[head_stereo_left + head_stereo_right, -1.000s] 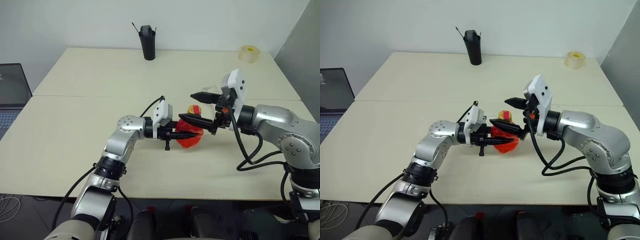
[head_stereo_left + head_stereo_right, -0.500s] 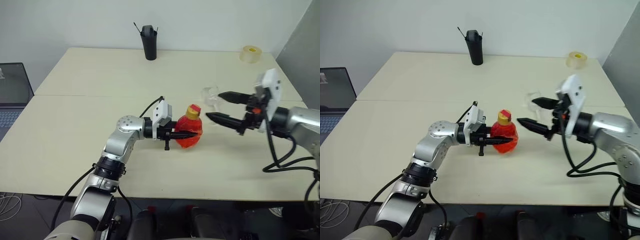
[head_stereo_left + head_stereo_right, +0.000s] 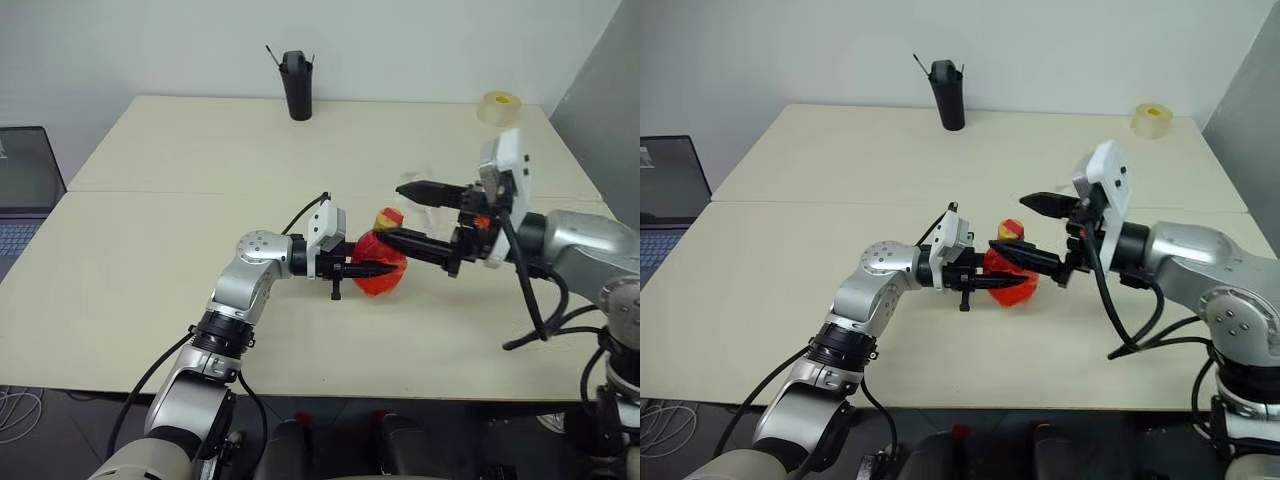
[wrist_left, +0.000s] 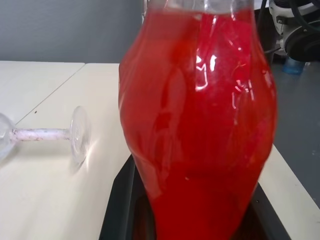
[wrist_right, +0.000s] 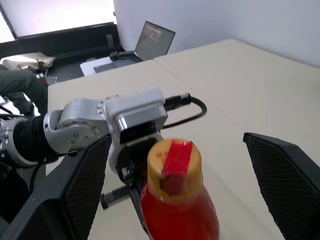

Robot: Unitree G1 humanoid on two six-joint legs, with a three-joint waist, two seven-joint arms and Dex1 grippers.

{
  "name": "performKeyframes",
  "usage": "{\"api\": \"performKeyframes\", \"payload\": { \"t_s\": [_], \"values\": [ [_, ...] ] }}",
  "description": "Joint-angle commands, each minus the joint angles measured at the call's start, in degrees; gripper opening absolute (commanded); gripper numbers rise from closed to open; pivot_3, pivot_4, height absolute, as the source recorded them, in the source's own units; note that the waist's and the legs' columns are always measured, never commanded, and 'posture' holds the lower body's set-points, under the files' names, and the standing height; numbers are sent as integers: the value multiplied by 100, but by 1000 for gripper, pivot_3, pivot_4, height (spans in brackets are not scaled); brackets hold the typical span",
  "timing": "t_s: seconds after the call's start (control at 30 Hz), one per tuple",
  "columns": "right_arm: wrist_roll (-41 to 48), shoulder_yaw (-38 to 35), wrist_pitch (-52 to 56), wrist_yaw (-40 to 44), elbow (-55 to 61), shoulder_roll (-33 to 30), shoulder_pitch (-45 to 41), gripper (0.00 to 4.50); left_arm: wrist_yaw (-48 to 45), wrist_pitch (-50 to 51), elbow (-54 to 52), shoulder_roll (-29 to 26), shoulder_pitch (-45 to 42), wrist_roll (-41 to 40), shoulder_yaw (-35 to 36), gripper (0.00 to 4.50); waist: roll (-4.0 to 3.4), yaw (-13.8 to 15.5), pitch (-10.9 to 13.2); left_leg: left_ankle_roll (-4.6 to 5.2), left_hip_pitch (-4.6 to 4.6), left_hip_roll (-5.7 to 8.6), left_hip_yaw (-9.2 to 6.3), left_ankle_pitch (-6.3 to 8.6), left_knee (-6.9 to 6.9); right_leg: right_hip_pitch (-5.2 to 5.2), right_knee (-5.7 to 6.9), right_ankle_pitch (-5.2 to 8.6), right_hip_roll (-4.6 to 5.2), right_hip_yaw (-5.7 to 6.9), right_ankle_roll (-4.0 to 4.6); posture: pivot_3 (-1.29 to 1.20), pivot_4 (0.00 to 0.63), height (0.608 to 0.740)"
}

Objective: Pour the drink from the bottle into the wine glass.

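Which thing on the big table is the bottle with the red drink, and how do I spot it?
Look at the near half of the cream table, where the two robot arms meet. There the left gripper has its jaws shut on the bottle. It is small and round, full of bright red drink, with a tan cap, unlike the tall black cup and the tape roll at the far edge.

My arms are silver-grey rounded metal shells with black joints and looping black cables; a white box sits at each wrist, ahead of two tapering black fingers
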State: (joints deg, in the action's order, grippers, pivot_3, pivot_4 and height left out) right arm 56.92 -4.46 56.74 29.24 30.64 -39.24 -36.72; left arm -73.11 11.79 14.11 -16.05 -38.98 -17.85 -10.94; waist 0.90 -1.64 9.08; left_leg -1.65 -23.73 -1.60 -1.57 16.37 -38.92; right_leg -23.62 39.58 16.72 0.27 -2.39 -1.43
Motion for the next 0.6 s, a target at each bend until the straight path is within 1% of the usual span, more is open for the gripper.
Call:
{"api": "performKeyframes", "payload": {
  "t_s": [0.03,0.23,0.4,0.6],
  "values": [
    [-157,148,-63,11,-154,114,-239,4500,42,-124,-201,28,-65,-101,55,770,0,0,0,0,-1,-1,-1,0,0,0,-1,0,0,1,0,0,150,740],
    [-489,401,-166,167,-552,315,-496,4500,90,-111,-252,14,-38,-109,66,770,0,-1,0,0,0,-1,-1,0,0,0,0,0,1,1,0,0,150,740],
    [-721,341,-232,277,-773,340,-503,4500,125,-102,-282,0,-13,-117,60,770,0,-1,0,0,-1,-1,-1,0,0,0,0,0,2,2,0,0,150,740],
    [-771,-13,-131,440,-728,-77,-171,4500,127,-109,-268,8,-18,-118,50,770,0,2,0,0,-1,-2,-1,0,0,0,-1,0,2,2,0,0,150,740]
  ]
}}
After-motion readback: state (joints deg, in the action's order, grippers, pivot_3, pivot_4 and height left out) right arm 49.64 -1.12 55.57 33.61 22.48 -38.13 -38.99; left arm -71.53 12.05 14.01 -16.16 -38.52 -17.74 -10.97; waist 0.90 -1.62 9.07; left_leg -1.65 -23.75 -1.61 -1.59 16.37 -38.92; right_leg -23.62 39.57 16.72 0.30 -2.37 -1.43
